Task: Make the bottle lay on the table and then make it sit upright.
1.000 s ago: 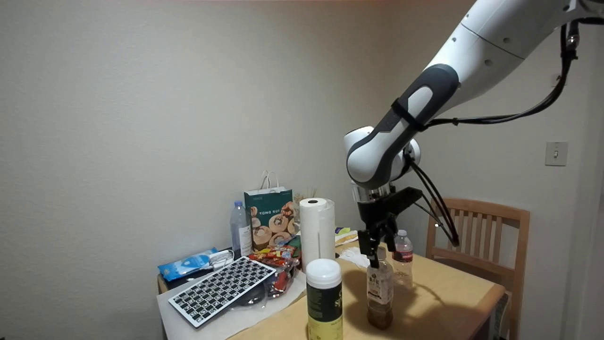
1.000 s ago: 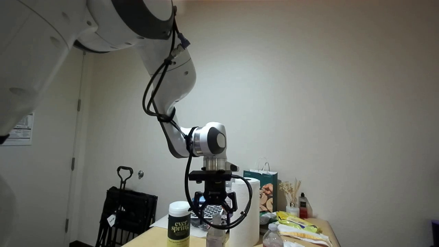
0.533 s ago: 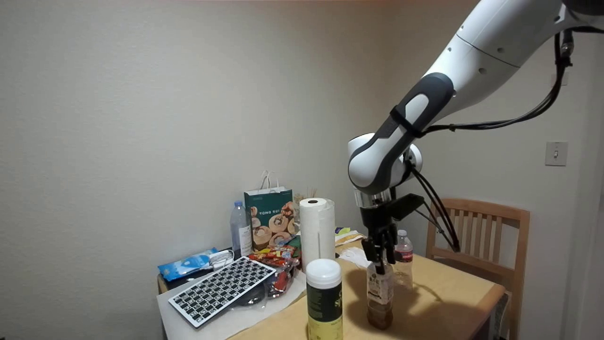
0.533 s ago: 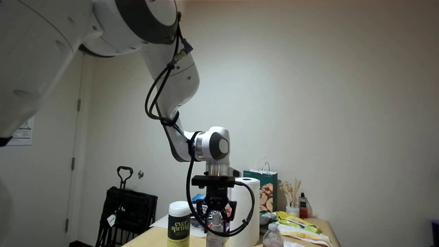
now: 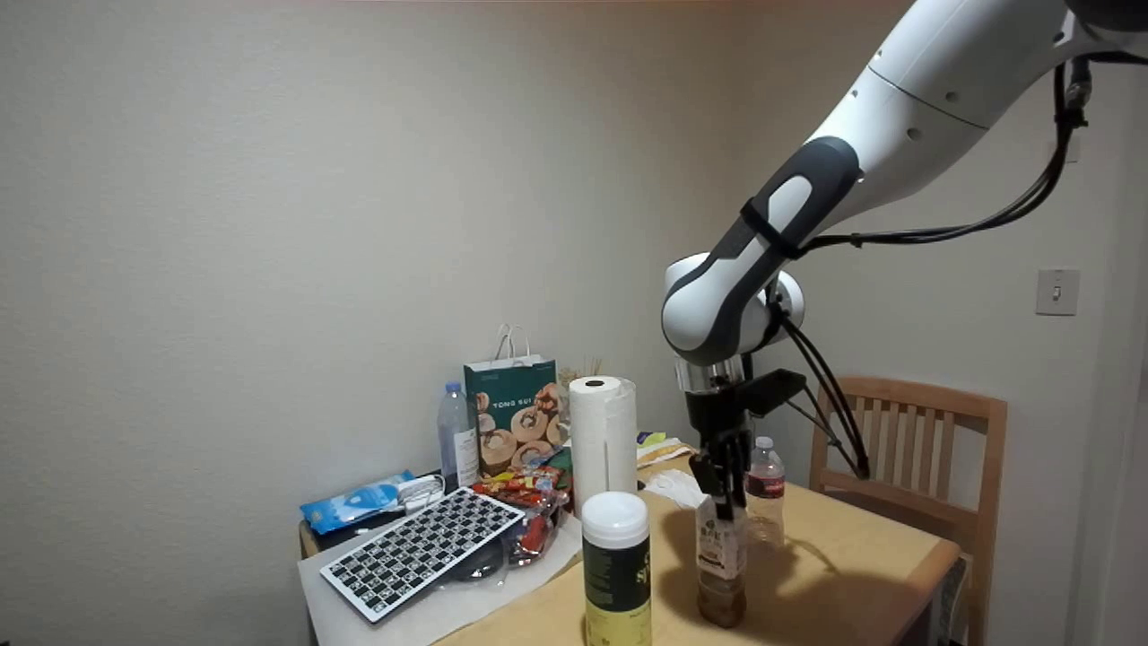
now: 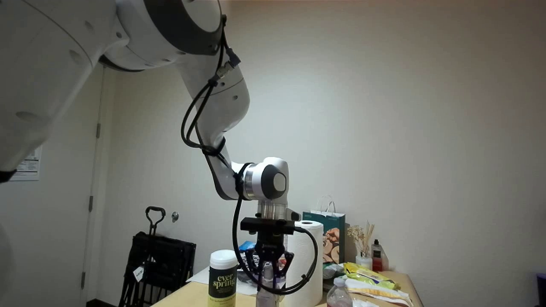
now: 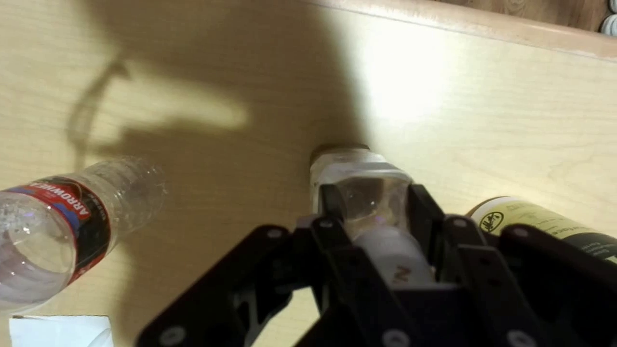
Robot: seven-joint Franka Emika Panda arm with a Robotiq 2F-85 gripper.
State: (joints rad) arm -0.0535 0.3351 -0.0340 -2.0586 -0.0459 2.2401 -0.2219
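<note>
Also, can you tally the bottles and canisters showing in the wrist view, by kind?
Bottles: 2, the light-capped bottle held in the gripper and the red-labelled bottle
Canisters: 1, the yellow-and-black canister, partly hidden
Total: 3

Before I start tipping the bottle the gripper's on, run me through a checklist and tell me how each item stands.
1. Is the gripper on the bottle? Ok: it looks closed around the upper part.
2. Is the bottle upright on the table? Ok: it stands base down.
3. Is the hold firm? Cannot tell.
4. Is the cap on? Ok: it shows in the wrist view.
5. Is the cap tight? Cannot tell.
6. Is there room to tip sideways? Not ok: the red-labelled bottle stands on one side, the canister on the other, so either direction looks risky.
</note>
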